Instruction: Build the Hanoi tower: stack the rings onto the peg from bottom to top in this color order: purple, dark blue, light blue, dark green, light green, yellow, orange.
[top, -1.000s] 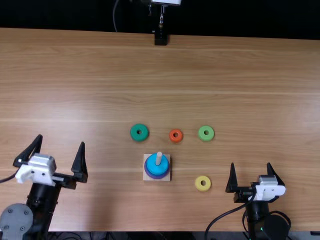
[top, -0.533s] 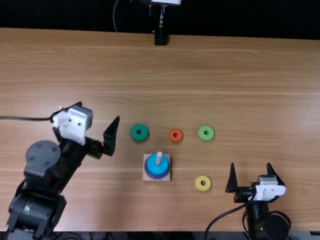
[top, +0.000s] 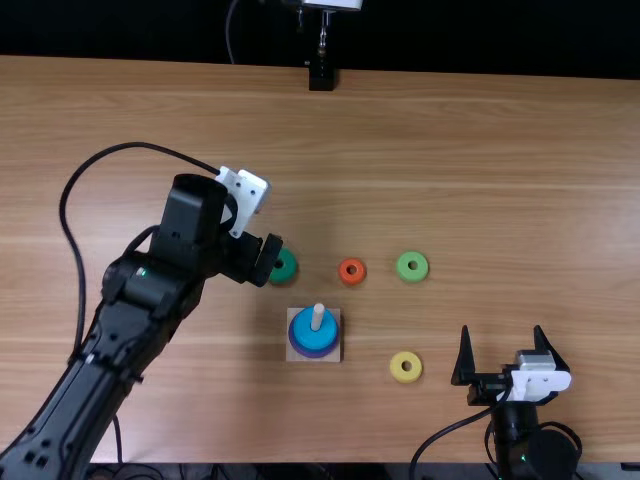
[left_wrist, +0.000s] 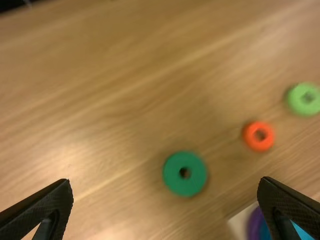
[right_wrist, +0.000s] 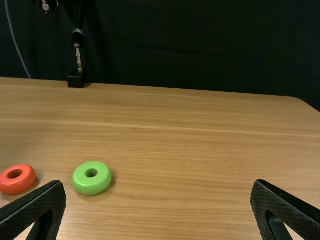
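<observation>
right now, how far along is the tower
Purple and light blue are on the peg; I can't make out dark blue between them. Left hand and right hand are open and empty. Left to stack, on the table: dark green, light green, yellow and orange.

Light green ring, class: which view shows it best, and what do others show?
The right wrist view: the light green ring appears whole and largest, its thick side and hole visible. The top view shows it whole but smaller; the left wrist view cuts its rim at the picture's edge.
</observation>
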